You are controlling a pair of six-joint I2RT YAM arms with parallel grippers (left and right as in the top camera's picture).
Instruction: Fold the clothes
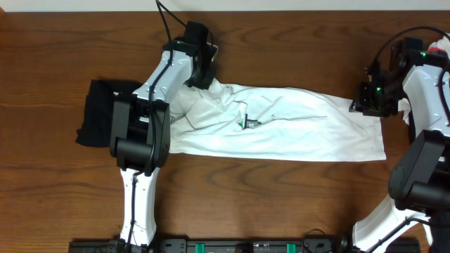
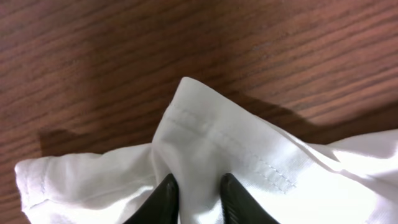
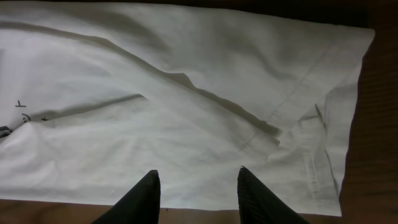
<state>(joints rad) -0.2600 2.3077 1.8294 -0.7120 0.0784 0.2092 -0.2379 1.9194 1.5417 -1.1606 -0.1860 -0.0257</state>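
The shirt [image 1: 302,130] lay in a long band across the table [image 1: 281,204], with a black garment [image 1: 98,116] near its left end. The right gripper [image 3: 196,177] hovered over the right hem, jaws apart. It would need both layers, I judged. Farther back, the left gripper [image 2: 198,183] was closing on a tented hem corner — best lifted level, not tugged.

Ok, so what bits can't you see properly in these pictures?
Overhead: the print on the white T-shirt is folded in and too small to read.
Overhead: the left arm covers part of the black garment.
Left wrist: the bottom edge cuts off the jaws, so their grip on the T-shirt is unclear.
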